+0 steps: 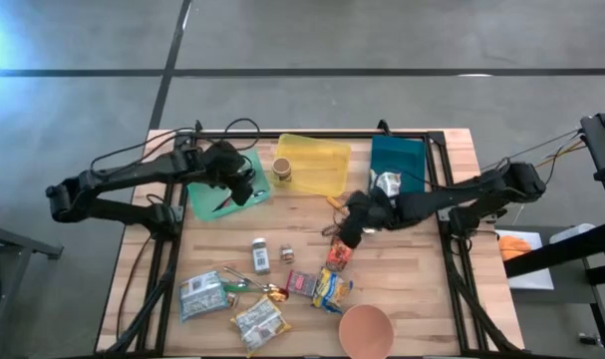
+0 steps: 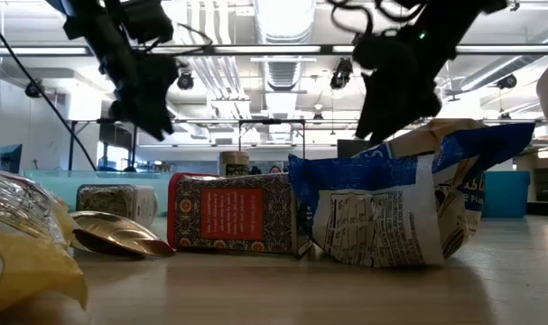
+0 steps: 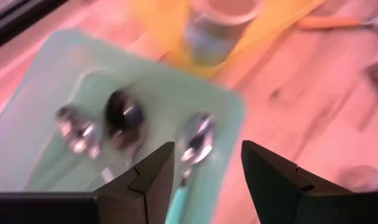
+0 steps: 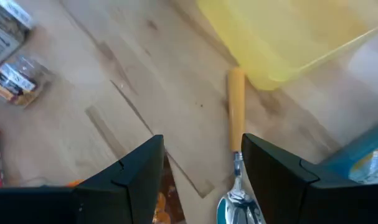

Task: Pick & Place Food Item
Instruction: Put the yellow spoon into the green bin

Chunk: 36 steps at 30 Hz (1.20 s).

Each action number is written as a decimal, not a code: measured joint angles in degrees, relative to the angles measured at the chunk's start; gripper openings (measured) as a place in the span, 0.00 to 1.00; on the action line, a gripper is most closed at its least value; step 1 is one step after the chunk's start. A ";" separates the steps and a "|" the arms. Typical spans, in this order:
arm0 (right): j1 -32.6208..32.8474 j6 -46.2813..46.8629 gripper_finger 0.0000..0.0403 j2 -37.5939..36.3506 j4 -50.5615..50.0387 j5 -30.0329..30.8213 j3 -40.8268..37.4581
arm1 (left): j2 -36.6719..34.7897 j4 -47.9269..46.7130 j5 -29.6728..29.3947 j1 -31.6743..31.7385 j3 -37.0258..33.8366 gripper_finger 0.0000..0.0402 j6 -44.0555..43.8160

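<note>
Looking down from the high view, the left gripper (image 1: 244, 189) hangs over the pale green flat tray (image 1: 204, 199); the right gripper (image 1: 350, 231) hovers above an orange-handled spoon (food items scatter the wooden table (image 1: 422, 289)). The low view shows a red patterned box (image 2: 233, 214) beside a crumpled blue-and-white bag (image 2: 391, 203). The left wrist view shows spread, empty fingers (image 3: 154, 177) above a teal-handled metal spoon (image 3: 195, 146). The right wrist view shows parted fingers (image 4: 136, 171) flanking an orange-handled spoon (image 4: 236, 112) near the yellow plastic tray (image 4: 288, 37).
</note>
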 joint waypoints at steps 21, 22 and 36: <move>-12.16 -13.75 0.31 10.52 -2.08 -13.89 0.00 | 0.01 14.33 -0.15 -3.85 -0.44 0.48 4.95; -12.16 -13.88 0.30 10.79 -2.12 -14.03 0.00 | 0.01 14.52 -0.16 -3.85 -0.44 0.48 4.97; -12.75 -14.96 0.28 13.36 -2.18 -14.42 0.00 | 0.01 14.88 -0.20 -3.85 -0.44 0.48 6.26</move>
